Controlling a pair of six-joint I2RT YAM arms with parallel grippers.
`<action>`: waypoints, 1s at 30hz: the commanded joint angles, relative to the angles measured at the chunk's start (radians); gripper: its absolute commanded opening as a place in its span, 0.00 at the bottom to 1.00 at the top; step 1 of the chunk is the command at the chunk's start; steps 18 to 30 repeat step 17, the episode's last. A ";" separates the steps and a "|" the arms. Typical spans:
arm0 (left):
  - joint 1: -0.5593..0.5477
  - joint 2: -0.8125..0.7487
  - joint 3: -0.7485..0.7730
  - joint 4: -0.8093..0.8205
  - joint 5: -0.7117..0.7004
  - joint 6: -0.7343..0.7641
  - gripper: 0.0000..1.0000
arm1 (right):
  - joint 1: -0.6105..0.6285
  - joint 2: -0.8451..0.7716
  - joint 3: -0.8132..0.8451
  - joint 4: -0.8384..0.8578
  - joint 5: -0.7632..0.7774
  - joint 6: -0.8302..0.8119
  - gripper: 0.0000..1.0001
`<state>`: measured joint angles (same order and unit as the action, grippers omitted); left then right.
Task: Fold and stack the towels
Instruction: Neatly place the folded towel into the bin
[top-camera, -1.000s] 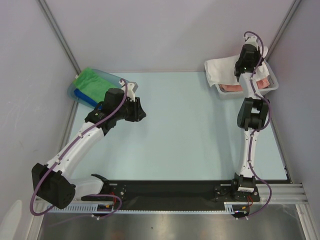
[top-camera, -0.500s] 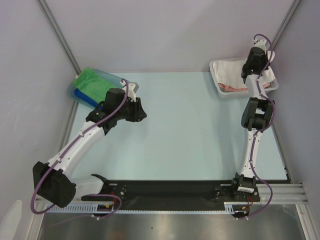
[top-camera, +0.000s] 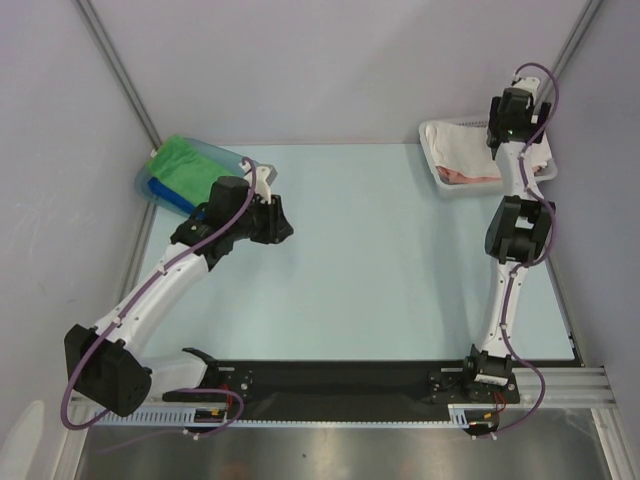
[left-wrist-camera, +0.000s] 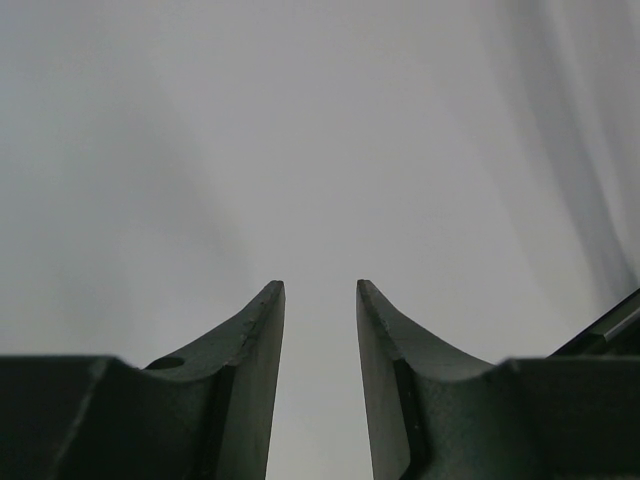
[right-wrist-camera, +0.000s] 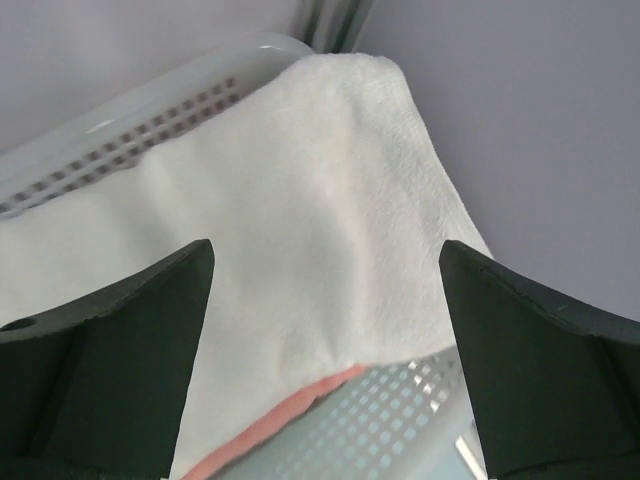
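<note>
A white towel (right-wrist-camera: 300, 200) lies on top of a salmon pink towel (right-wrist-camera: 290, 415) inside the white perforated basket (right-wrist-camera: 420, 400). My right gripper (right-wrist-camera: 325, 245) hangs just above them, wide open, with nothing between its fingers. In the top view the white towel (top-camera: 458, 145) and pink towel (top-camera: 470, 176) fill the basket (top-camera: 441, 184) at the back right, with the right gripper (top-camera: 503, 130) over its right side. A folded green towel (top-camera: 185, 165) rests in the blue tray (top-camera: 148, 186) at the back left. My left gripper (top-camera: 284, 228) is just right of the tray, partly open and empty (left-wrist-camera: 320, 288).
Grey enclosure walls stand close behind the basket and the tray. The pale blue table surface (top-camera: 380, 260) stretches between the two arms. A black rail (top-camera: 340, 385) with both arm bases runs along the near edge.
My right gripper has opened and let go of the white towel, which was draped over the basket's left edge and now lies inside it. The right wrist turned but barely shifted. The left arm stayed put.
</note>
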<state>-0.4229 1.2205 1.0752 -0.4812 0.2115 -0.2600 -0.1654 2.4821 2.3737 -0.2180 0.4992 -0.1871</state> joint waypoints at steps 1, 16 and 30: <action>0.010 -0.055 -0.004 0.026 -0.017 0.021 0.41 | 0.087 -0.239 -0.080 -0.030 -0.056 0.121 1.00; 0.050 -0.150 -0.021 0.041 -0.077 0.015 0.41 | 0.472 -0.882 -0.962 0.043 -0.119 0.374 1.00; 0.055 -0.154 -0.026 0.044 -0.074 0.012 0.41 | 0.471 -0.908 -0.981 0.034 -0.099 0.386 1.00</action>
